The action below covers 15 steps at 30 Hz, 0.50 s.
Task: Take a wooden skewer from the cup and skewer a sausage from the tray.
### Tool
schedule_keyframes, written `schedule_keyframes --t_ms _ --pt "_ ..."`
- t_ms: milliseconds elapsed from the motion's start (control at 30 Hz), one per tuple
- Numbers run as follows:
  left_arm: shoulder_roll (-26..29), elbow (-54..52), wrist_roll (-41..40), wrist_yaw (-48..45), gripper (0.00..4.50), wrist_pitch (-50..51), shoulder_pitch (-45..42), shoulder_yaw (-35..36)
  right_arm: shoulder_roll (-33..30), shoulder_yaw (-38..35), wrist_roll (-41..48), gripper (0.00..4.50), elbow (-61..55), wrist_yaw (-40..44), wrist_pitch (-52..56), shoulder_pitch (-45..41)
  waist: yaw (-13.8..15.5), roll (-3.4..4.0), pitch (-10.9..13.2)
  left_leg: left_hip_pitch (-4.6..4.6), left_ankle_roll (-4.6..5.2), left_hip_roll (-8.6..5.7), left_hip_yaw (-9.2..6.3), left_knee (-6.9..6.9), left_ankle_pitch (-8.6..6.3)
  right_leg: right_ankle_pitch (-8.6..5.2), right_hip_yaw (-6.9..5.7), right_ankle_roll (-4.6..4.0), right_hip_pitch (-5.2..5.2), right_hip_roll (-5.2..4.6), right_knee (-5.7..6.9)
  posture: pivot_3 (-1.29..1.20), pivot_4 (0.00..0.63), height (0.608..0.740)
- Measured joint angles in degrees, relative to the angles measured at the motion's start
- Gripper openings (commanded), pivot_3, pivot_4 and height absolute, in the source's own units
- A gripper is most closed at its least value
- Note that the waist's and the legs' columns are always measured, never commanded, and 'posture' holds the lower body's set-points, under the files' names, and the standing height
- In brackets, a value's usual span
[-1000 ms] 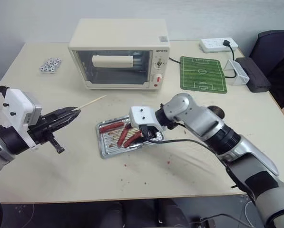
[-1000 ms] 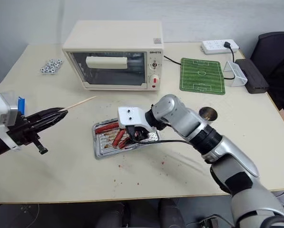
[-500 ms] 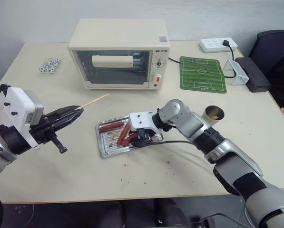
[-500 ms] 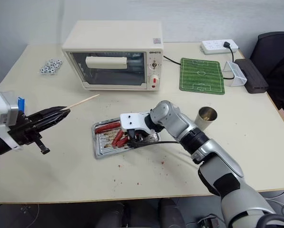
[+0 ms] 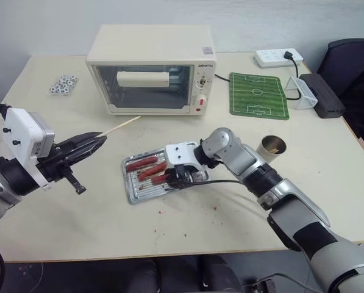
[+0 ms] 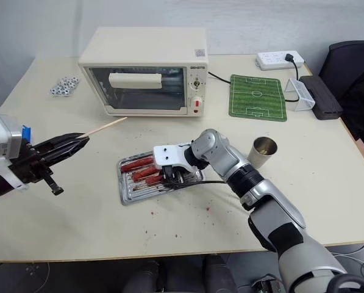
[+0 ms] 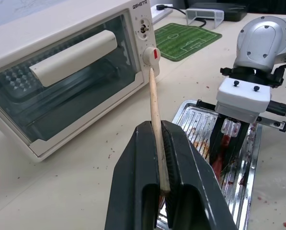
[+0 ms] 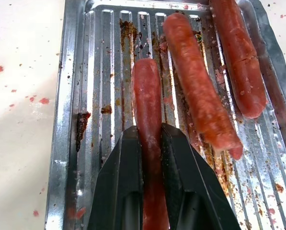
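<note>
Reddish-brown sausage between right gripper fingers, on tray.

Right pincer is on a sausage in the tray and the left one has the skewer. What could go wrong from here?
1. The right pincer grips the sausage around its middle; it may pivot or slip once lifted from the greasy tray.
2. The left pincer holds the wooden skewer by its base, so the long thin free end could flex, or slide back, when pushed into the sausage.
</note>
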Motion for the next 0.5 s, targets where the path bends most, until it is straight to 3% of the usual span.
schedule_keyframes --t_ms 233,500 --pt "0.0 2.07 0.04 -0.59 0.0 -0.73 -1.71 -2.66 -2.01 -1.68 1.31 0.23 -5.28 3.49 6.02 0.94 0.2 0.0 0.0 -0.03 0.0 -0.01 0.0 0.03 -0.01 0.0 -0.02 0.0 -0.01 -0.01 0.0 0.0 0.15 0.74" --pt "4.3 4.58 -2.99 -8.48 0.0 -0.46 -4.97 -7.1 -14.19 -7.75 9.76 0.23 -20.27 14.67 18.48 -1.19 0.39 0.0 0.0 -0.05 0.04 -0.02 -0.02 0.05 -0.04 0.0 -0.07 0.0 0.01 -0.03 -0.04 0.0 0.15 0.74"
